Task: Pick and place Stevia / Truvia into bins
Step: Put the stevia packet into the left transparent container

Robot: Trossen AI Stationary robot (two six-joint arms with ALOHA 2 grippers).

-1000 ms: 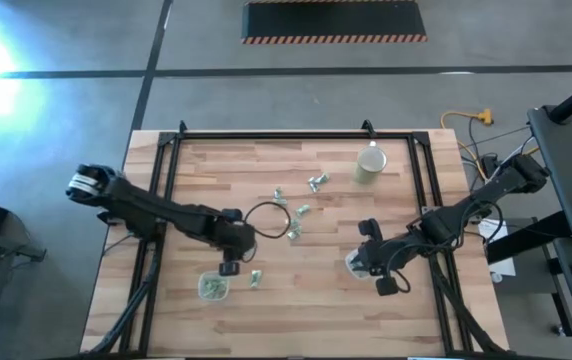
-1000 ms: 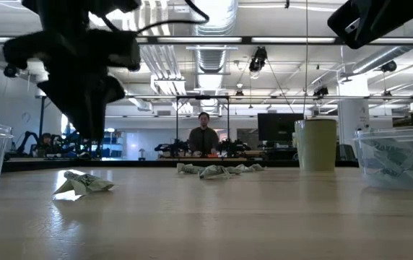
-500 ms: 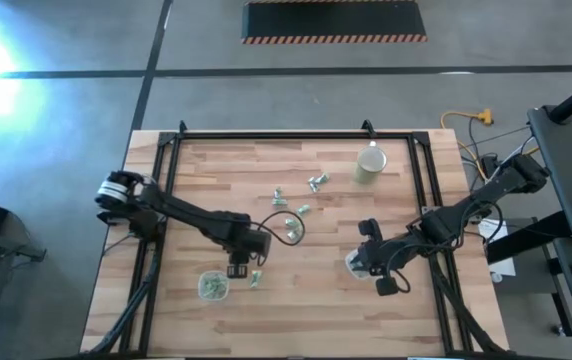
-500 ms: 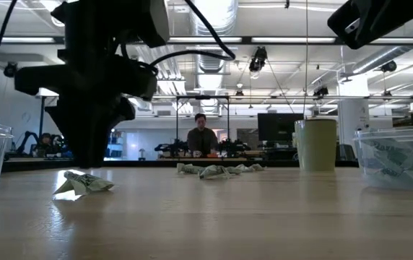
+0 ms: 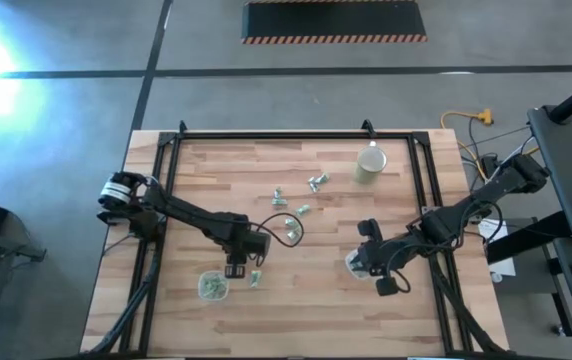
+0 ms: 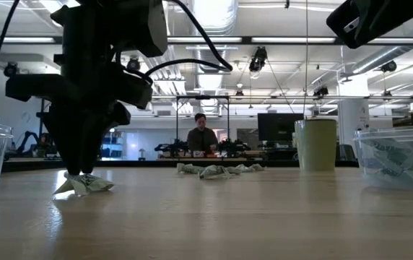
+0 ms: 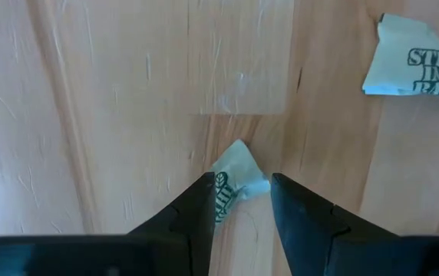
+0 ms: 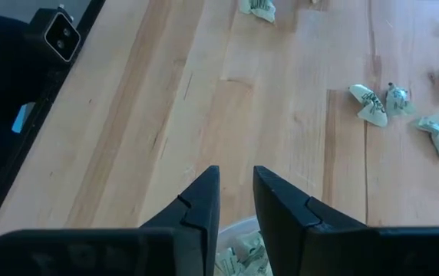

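On the left of the surface (image 5: pixel 166 300), the left bin (image 5: pixel 212 287) already holds a few sachets. Just beside it, the left gripper (image 5: pixel 237 270) is down at the wood with its fingers spread on both sides of one crumpled sachet (image 7: pixel 233 180), which lies between the tips and is not yet pinched; a second sachet (image 7: pixel 415 67) lies near it. I judge this to be the start of a new pick, with a short carry to the left bin after the fingers close. In the middle, a loose group of sachets (image 5: pixel 296 205) is not yet collected, about six or seven as far as I can count, so a good part of the work is left. A beige cup (image 5: pixel 369 165) stands at the far side and plays no part. On the right, the right gripper (image 5: pixel 371 262) hangs directly over the right bin (image 6: pixel 398 159), which also has sachets inside; its fingers stand a little apart and hold nothing.
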